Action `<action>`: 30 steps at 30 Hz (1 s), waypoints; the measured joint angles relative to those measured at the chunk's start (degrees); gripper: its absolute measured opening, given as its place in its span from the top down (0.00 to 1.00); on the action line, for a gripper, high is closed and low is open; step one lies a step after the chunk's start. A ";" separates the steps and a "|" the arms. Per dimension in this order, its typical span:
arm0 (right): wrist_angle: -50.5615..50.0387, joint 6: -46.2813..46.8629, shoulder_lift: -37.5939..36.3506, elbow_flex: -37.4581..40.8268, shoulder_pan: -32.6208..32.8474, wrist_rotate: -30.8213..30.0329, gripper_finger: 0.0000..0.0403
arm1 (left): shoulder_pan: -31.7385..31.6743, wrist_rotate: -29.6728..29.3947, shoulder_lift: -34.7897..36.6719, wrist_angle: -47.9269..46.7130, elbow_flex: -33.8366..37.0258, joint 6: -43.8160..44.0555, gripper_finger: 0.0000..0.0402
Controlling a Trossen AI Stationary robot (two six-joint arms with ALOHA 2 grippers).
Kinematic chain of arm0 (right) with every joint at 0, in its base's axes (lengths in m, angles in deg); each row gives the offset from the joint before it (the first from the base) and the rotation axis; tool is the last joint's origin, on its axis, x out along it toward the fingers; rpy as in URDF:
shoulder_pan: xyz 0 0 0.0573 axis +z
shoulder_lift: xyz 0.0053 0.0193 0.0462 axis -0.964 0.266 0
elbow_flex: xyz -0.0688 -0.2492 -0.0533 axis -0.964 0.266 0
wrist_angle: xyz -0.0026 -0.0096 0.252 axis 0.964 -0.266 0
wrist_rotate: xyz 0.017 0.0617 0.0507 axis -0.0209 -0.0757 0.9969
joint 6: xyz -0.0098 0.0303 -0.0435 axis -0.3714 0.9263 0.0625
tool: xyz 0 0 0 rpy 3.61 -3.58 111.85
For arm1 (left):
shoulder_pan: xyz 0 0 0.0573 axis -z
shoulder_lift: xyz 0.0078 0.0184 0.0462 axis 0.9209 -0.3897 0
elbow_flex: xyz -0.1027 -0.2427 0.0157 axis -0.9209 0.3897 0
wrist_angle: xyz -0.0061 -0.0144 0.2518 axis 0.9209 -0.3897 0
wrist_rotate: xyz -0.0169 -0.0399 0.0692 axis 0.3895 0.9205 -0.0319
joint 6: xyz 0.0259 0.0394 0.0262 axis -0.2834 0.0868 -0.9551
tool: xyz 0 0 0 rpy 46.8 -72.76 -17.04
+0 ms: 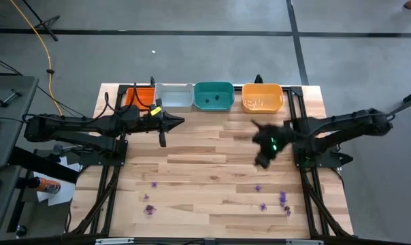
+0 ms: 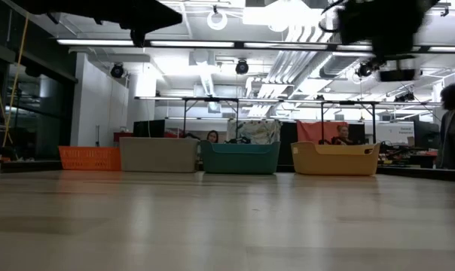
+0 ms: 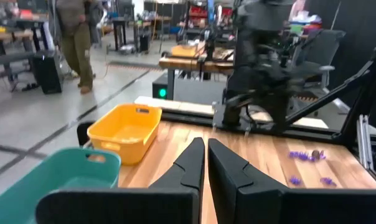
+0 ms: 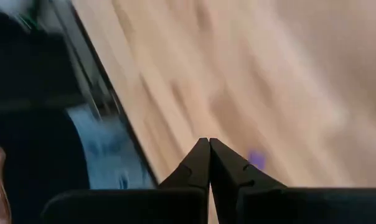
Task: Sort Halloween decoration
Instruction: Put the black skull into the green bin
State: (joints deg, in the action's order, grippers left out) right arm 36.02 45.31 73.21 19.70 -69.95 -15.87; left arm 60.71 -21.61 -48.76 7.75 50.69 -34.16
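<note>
The left tool [image 1: 180, 122] is held with its fingers pressed together, nothing between them, above the light wooden tabletop [image 1: 205, 170] near the grey plastic tray [image 1: 174, 96] and the teal plastic tray [image 1: 214, 95]. The right tool [image 1: 258, 141], likewise pressed together and empty, is held below the orange plastic tray [image 1: 262, 96]. The tiny purple Halloween trinkets [image 1: 283, 199] are scattered along the tabletop's near edge

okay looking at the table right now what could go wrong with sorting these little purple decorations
1. The purple trinkets lie scattered near the table's front edge; a nudge might knock some off.
2. Each is far smaller than the right gripper, shut above the wood, so a pinch could miss.
3. The left gripper is shut too.
</note>
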 joint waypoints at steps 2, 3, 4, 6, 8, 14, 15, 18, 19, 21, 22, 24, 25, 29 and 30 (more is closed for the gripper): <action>-3.44 5.51 0.00 0.23 6.49 -0.45 1.00 | 0.00 -0.65 0.00 -1.30 0.00 0.56 0.98; -4.16 8.74 0.00 0.51 9.77 -1.37 1.00 | 0.00 -0.80 0.00 -1.79 0.00 1.00 0.98; -4.18 12.69 0.00 0.96 13.14 -1.88 1.00 | 0.00 -0.84 0.00 -2.15 0.00 1.25 0.98; -3.28 20.96 0.00 2.06 19.95 -3.36 1.00 | 0.00 -0.88 0.00 -2.21 0.00 1.43 0.98; -1.22 29.99 0.00 3.89 26.19 -4.94 0.99 | 0.00 -0.92 0.00 -2.20 0.00 1.43 0.98; -0.48 53.18 0.00 9.43 40.72 -7.55 0.87 | 0.00 -0.95 0.00 -2.18 0.00 1.43 0.98; -0.40 56.29 0.00 10.13 42.20 -7.68 0.83 | 0.00 -0.95 0.00 -2.18 0.00 1.43 0.98; 1.22 61.48 0.42 12.01 45.20 -7.72 0.71 | 0.00 -0.95 0.00 -2.65 0.00 1.44 0.98; 2.73 62.77 0.71 12.71 45.90 -7.63 0.67 | 0.00 -0.95 0.00 -2.91 0.00 1.43 0.98; 7.17 65.62 2.00 14.11 46.71 -7.02 0.59 | 0.00 -0.95 0.00 -3.09 0.00 1.46 0.98; 9.56 66.65 2.83 14.70 46.89 -6.39 0.56 | 0.00 -0.95 0.00 -3.08 0.00 1.49 0.98; 13.62 66.66 4.99 15.31 47.29 -6.18 0.51 | 0.00 -0.95 0.00 -3.06 0.00 1.49 0.98; 15.01 66.55 6.31 15.38 47.33 -6.15 0.49 | 0.00 -0.93 0.00 -3.06 0.00 1.47 0.98; 17.71 65.63 11.08 15.43 47.30 -6.08 0.48 | 0.00 -1.04 0.00 -3.04 0.00 1.49 0.98; 17.81 65.42 11.96 15.43 47.30 -5.86 0.48 | 0.00 -1.04 0.00 -3.01 0.00 1.49 0.98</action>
State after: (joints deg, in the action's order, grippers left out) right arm 53.83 110.73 85.16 35.13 -22.65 -21.73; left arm 60.71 -22.65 -48.76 4.74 50.69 -32.66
